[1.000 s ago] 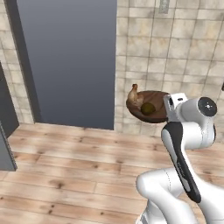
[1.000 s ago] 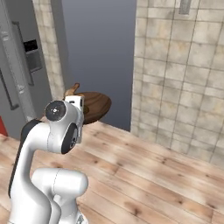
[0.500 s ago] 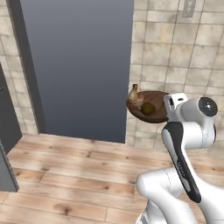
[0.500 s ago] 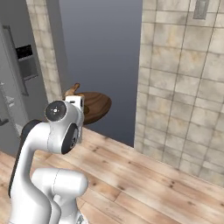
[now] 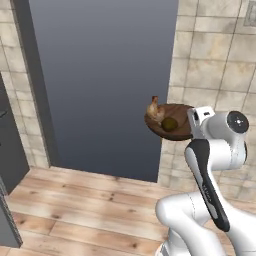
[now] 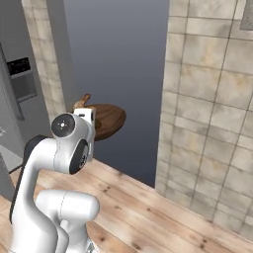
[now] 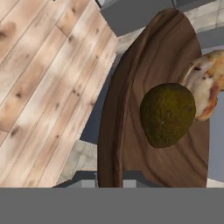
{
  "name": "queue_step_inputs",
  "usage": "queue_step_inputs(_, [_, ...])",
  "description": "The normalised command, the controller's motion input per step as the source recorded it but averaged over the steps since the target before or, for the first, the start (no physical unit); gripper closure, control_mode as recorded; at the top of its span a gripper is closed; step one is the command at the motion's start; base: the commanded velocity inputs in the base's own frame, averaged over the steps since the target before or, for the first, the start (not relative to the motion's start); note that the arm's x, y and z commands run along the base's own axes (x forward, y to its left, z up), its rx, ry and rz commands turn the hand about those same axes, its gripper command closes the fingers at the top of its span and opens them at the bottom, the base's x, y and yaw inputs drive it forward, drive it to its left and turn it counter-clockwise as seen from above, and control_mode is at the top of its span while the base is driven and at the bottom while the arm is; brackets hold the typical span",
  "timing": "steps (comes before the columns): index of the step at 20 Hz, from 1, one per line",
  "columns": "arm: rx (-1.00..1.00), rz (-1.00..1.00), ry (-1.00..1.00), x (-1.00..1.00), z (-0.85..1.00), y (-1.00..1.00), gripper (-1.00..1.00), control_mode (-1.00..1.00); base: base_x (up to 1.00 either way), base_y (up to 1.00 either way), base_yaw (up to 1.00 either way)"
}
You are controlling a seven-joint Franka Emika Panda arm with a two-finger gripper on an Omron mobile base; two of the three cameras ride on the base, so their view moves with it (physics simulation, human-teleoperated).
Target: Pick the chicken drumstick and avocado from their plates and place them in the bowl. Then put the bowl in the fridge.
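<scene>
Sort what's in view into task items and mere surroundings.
Task items:
- bowl, shut end effector gripping its rim
- avocado, in bowl
- chicken drumstick, in bowl
- fridge

Surroundings:
- tiled wall
- wooden floor

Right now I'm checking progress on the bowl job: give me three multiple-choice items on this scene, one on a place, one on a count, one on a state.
1. Where is the avocado?
A. on a yellow-rimmed plate
B. in the bowl
C. on the floor

2. How many food items lie in the bowl?
A. one
B. two
C. three

3. What is the gripper doing?
A. shut on the bowl's rim
B. open above the bowl
C. shut on the avocado

Answers: 1 B, it rests on the brown wood beside the chicken drumstick. 2 B, only those two. 3 A, the bowl is carried in the air above the floor.
</scene>
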Motion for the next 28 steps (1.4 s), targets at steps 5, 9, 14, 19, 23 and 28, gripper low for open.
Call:
queue_step_inputs(5, [0.00,0.00,0.00,0.00,0.00,0.00,1.00,1.00,0.84,0.02,0.32])
queue_step_inputs(9, [0.00,0.00,0.00,0.00,0.00,0.00,1.00,1.00,0.77,0.01,0.41])
queue_step_inputs(14, [0.00,0.00,0.00,0.00,0.00,0.00,1.00,1.00,0.76,0.01,0.42])
queue_step_inputs(19, [0.00,0.00,0.00,0.00,0.00,0.00,1.00,1.00,0.76,0.02,0.42])
queue_step_inputs(23, [0.00,0.00,0.00,0.00,0.00,0.00,1.00,1.00,0.76,0.02,0.42])
queue_step_inputs(28, [0.00,0.00,0.00,0.00,0.00,0.00,1.00,1.00,0.73,0.00,0.45])
